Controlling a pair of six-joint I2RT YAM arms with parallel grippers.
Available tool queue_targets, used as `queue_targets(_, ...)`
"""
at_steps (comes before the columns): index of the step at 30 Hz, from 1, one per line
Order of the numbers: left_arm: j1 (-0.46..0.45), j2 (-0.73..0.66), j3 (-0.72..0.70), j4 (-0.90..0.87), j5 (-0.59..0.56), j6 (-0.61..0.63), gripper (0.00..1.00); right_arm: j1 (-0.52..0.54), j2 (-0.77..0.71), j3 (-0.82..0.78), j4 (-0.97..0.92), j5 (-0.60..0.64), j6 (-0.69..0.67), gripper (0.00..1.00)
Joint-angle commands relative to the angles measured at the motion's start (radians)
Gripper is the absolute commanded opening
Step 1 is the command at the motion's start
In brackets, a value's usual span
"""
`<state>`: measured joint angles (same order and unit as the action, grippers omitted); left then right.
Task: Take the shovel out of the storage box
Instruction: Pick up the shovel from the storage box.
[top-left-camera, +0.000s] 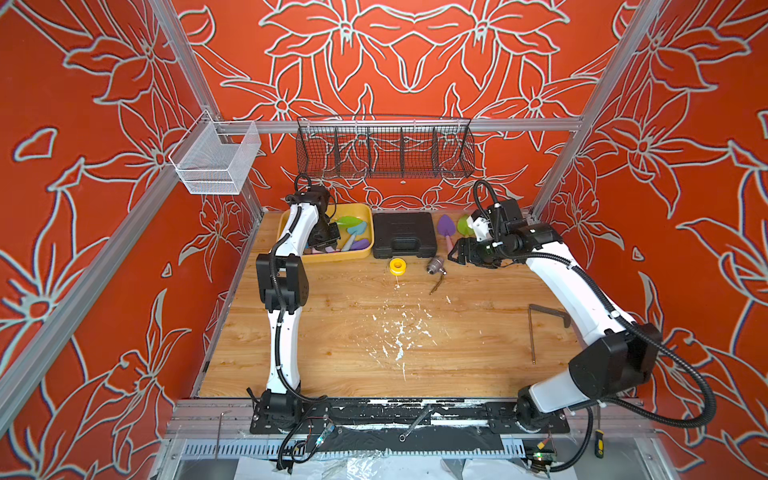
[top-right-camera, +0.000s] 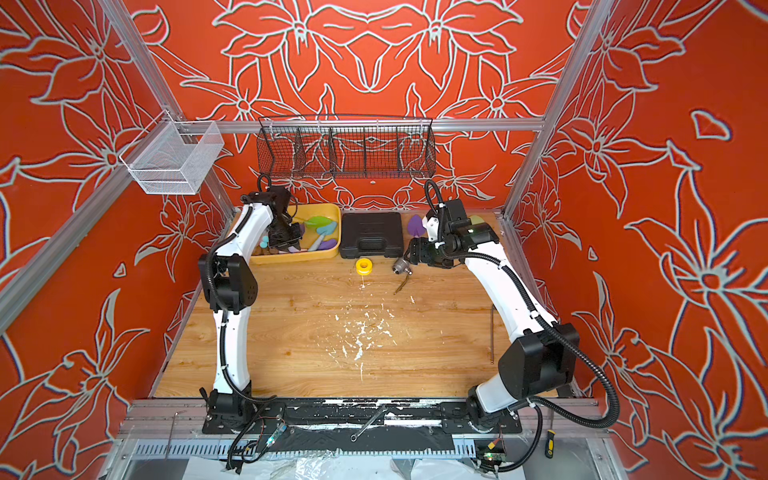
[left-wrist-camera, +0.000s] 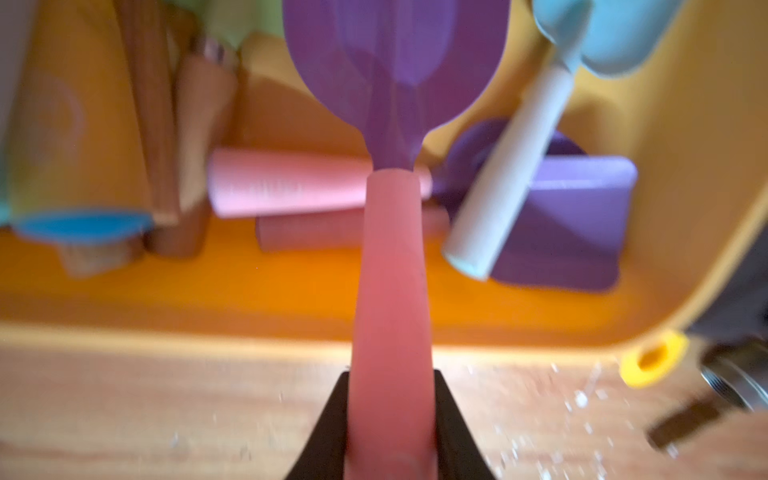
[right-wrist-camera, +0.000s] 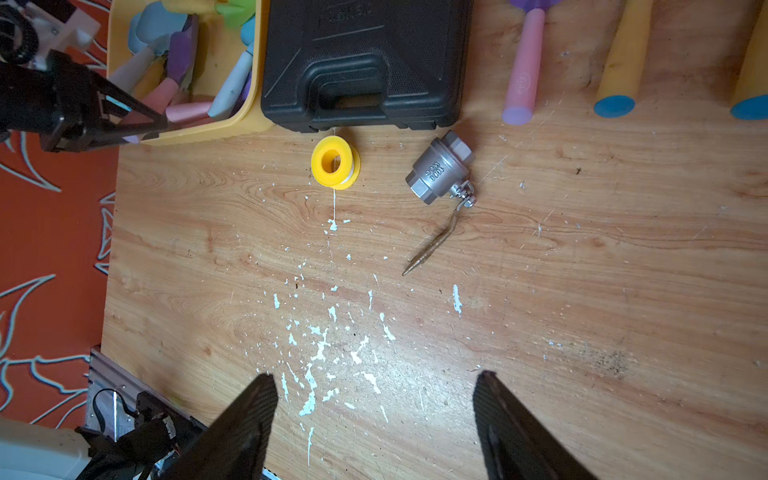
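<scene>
Gripping shovel (left-wrist-camera: 392, 257) by pink handle, L gripper (left-wrist-camera: 390, 376) clamped; looks light, stiff plastic; R gripper (right-wrist-camera: 374, 376) wide, empty

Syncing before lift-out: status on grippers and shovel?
Left gripper shut on shovel handle. Right gripper open, empty. Blade over storage box; second pink handle lies crosswise beneath.

Both top views look steeply down from high over the whole table (top-left-camera: 332, 365). Left wrist: close (blurred) above the storage box (left-wrist-camera: 249, 286). Right wrist: farther back, sharing that box and table.
</scene>
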<state>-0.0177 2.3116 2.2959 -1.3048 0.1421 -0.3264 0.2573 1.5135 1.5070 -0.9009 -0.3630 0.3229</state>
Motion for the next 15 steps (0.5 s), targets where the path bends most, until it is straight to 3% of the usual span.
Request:
queue_targets(1,0.006,-0.063,-0.002,-0.140,0.098,-0.018,0.00,0.005,-0.009,-0.015,-0.014,0.014,0.011,0.77)
queue_targets(9,-0.043,-0.241,-0.121,-0.174,0.100,-0.033,0.00,0.006,0.005,-0.011,0.004,-0.011,0.021,0.77)
queue_targets(15,-0.202,-0.415,-0.280,-0.098,0.016,-0.124,0.00,0.006,0.004,-0.033,0.083,-0.108,0.117,0.76)
